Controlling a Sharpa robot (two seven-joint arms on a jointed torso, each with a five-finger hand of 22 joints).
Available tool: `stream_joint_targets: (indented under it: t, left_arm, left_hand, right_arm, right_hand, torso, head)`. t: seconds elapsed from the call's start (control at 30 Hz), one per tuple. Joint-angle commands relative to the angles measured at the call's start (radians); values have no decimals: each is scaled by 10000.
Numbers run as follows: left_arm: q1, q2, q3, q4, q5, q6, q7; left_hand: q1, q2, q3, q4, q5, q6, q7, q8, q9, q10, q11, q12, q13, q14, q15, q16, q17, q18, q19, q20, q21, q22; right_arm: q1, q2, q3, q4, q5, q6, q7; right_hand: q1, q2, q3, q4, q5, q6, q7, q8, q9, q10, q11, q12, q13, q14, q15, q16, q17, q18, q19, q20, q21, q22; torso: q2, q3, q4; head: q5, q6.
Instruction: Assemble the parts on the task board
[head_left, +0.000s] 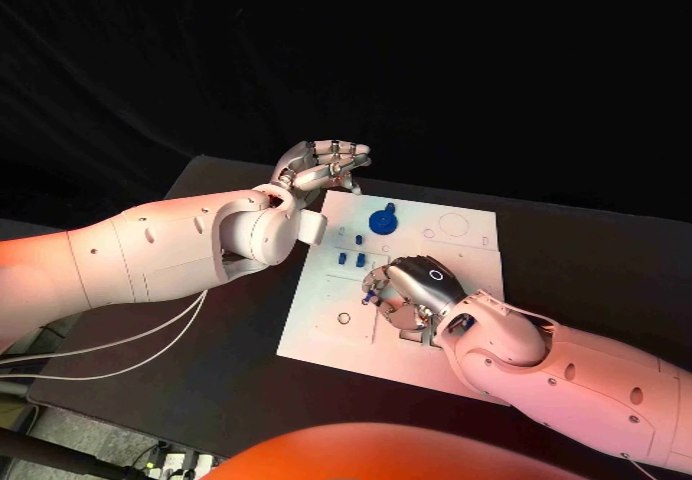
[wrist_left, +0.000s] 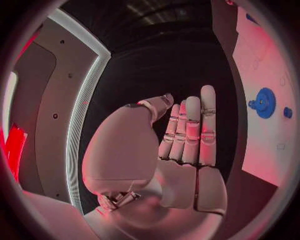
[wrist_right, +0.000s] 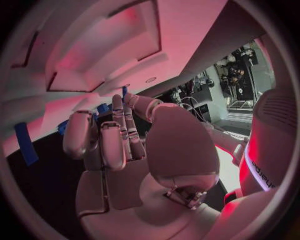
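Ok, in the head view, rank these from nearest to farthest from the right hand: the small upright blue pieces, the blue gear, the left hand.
1. Small upright blue pieces, just beyond the right hand, mid-board.
2. Blue gear, farther up the task board.
3. Left hand, off the board's far left corner.

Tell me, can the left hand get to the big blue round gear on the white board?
Probably yes. The left hand hangs open off the task board's far corner, and the blue gear lies close by with nothing over it. The right hand works nearer the robot.
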Motion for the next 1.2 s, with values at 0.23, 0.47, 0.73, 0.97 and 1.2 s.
stream_joint_targets:
  t: [0.23,0.47,0.73,0.97,1.2]
  left_arm:
    - [9,12,7,36,-11,186,28]
    - [9,22,7,27,-13,190,24]
    - [9,27,7,28,-13,192,23]
    - [9,34,7,29,-13,194,16]
    - [9,40,7,27,-13,192,9]
  left_hand:
    - [-87,-6,-6,-38,22,-73,10,70,10,-83,17,19,9,-89,5,54,-14,142,-24,65,-68,-15]
    - [-87,-6,-6,-38,22,-73,10,70,10,-83,17,19,9,-89,5,54,-14,142,-24,65,-68,-15]
    - [-89,1,-8,-51,22,-84,13,92,19,-113,21,33,13,-96,9,59,-18,142,-24,68,-69,-16]
    - [-89,1,-8,-51,22,-84,13,92,19,-113,21,33,13,-96,9,59,-18,142,-24,68,-69,-16]
    - [-89,1,-8,-51,22,-84,13,92,19,-113,21,33,13,-96,9,59,-18,142,-24,68,-69,-16]
  right_arm:
    - [-36,96,-30,-65,-196,396,-13]
    - [-46,100,-44,-60,-198,455,-5]
    - [-48,93,-50,-62,-234,488,-67]
    - [-49,144,-57,-80,-277,871,-155]
    - [-48,219,-71,-141,-280,1221,-175]
  right_hand:
    - [-96,-11,-16,-52,5,9,21,61,19,62,13,15,7,292,-30,45,11,-171,88,-12,50,590]
    - [-100,-16,-21,-56,2,5,22,59,20,60,13,11,5,293,-29,47,16,-172,90,-11,53,593]
    - [-105,-13,-23,-58,2,1,22,59,21,61,14,6,2,290,-28,40,1,-170,87,-11,47,591]
    - [-280,-94,-134,-17,-7,-132,64,-6,9,-34,60,-93,-47,275,9,22,-42,-148,17,8,-75,538]
    - [-703,-378,-427,135,130,-551,224,-256,-96,-327,220,-337,-171,230,140,-28,-149,-107,-118,113,-315,437]
  torso:
    - [5,-8,5]
    - [-6,-12,-3]
    - [-4,-3,0]
    - [1,-7,3]
    - [-5,-12,-6]
  head:
    - [17,-59]
    - [23,-96]
    - [28,-106]
    - [23,-88]
    - [11,-96]
